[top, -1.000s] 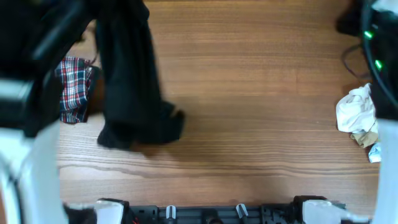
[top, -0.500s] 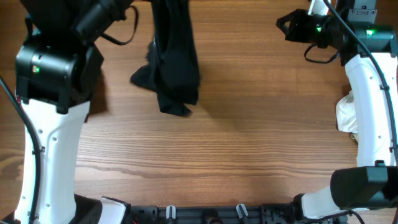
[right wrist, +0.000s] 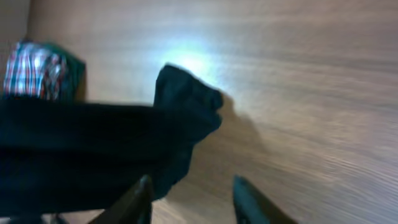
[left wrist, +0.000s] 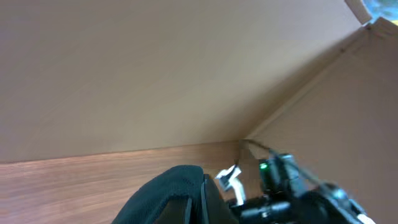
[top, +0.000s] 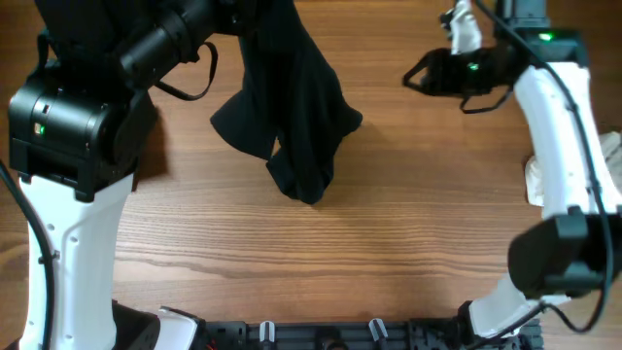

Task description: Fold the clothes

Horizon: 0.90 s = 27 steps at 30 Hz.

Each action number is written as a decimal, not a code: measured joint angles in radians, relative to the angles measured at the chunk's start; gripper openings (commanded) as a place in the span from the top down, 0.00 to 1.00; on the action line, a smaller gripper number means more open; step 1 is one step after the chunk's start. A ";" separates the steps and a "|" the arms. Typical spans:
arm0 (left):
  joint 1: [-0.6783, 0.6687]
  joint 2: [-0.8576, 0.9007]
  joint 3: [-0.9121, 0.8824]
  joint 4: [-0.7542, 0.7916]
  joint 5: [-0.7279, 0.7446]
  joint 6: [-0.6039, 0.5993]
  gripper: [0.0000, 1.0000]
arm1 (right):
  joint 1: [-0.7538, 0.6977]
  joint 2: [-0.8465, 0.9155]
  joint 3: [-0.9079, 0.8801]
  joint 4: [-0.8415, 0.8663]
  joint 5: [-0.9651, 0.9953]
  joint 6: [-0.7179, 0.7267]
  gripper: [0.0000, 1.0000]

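Note:
A black garment [top: 296, 107] hangs bunched from my left gripper [top: 245, 12] at the table's far left-centre, its lower end near the wood. In the left wrist view the fingers [left wrist: 202, 196] are shut on the black cloth [left wrist: 168, 199]. My right gripper [top: 416, 78] is open and empty at the far right, pointing left at the garment, a gap away. In the right wrist view its open fingers [right wrist: 194, 196] frame the garment's edge [right wrist: 93, 149]. A plaid piece of clothing [right wrist: 37, 68] lies beyond it.
A crumpled white cloth [top: 607, 156] lies at the right table edge, partly behind my right arm. My left arm's black body [top: 78, 117] covers the far left of the table. A cardboard wall [left wrist: 186, 68] stands behind the table.
The black garment has swung right and hangs lower. My right arm has moved left and down toward it. The plaid clothing seen earlier overhead is now hidden by my left arm.

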 measured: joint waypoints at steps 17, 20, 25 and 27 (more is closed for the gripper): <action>0.000 0.000 0.000 0.062 -0.388 0.188 0.96 | 0.504 0.050 -0.017 -0.014 0.175 -0.262 0.32; 0.000 0.000 0.000 0.093 -0.398 0.213 0.96 | 0.526 0.050 -0.017 0.017 0.216 -0.223 0.32; -0.054 0.000 0.000 0.133 -0.404 0.231 0.96 | 0.433 0.050 -0.018 0.041 0.264 -0.055 0.28; -0.108 0.002 0.000 0.168 -0.405 0.249 0.96 | 0.361 0.050 -0.018 0.042 0.181 -0.063 0.27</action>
